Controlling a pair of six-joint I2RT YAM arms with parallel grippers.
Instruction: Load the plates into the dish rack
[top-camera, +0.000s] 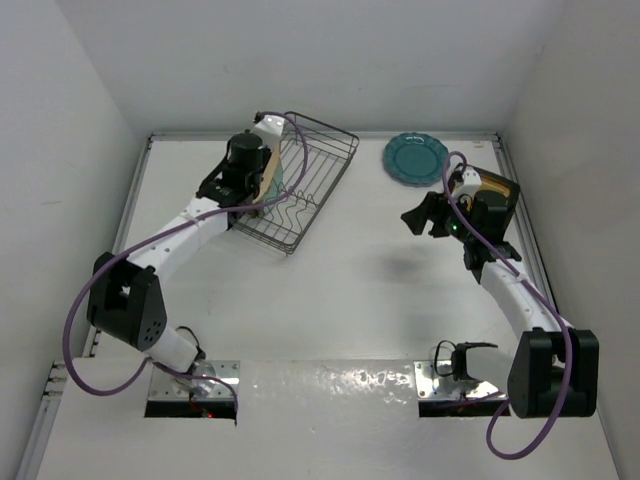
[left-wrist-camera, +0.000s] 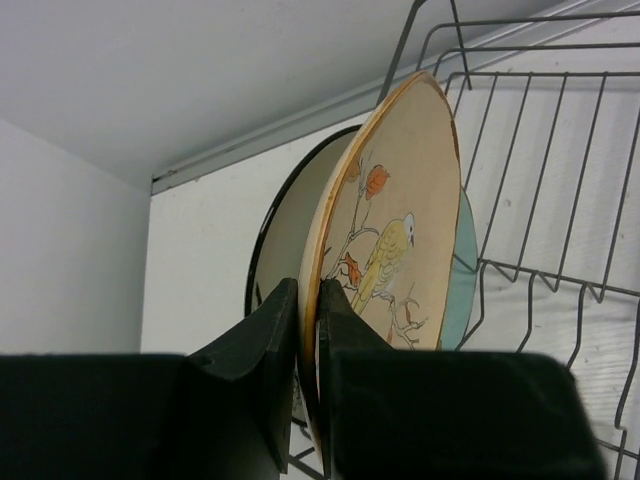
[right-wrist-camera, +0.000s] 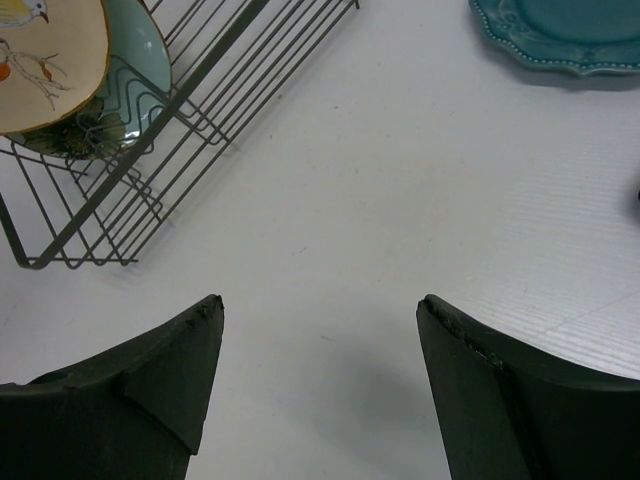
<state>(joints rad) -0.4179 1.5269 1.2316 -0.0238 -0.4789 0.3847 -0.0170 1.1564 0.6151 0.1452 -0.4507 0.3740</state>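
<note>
The dark wire dish rack (top-camera: 318, 172) stands at the back left. My left gripper (top-camera: 258, 184) is shut on the rim of the cream floral plate (left-wrist-camera: 400, 220), which stands upright in the rack. The jaws (left-wrist-camera: 308, 310) pinch its upper edge. Behind it stands the grey dark-rimmed plate (left-wrist-camera: 283, 235); also behind it stands the pale aqua plate (left-wrist-camera: 460, 270). The scalloped teal plate (top-camera: 415, 158) lies flat at the back right. The square amber plate (top-camera: 497, 186) lies partly under my right arm. My right gripper (top-camera: 420, 215) is open and empty above bare table (right-wrist-camera: 320, 310).
The rack's right half (right-wrist-camera: 200, 110) holds no plates in the right wrist view, where the teal plate (right-wrist-camera: 570, 30) shows at top right. White walls close in the back and both sides. The table has a raised rim (top-camera: 135, 190).
</note>
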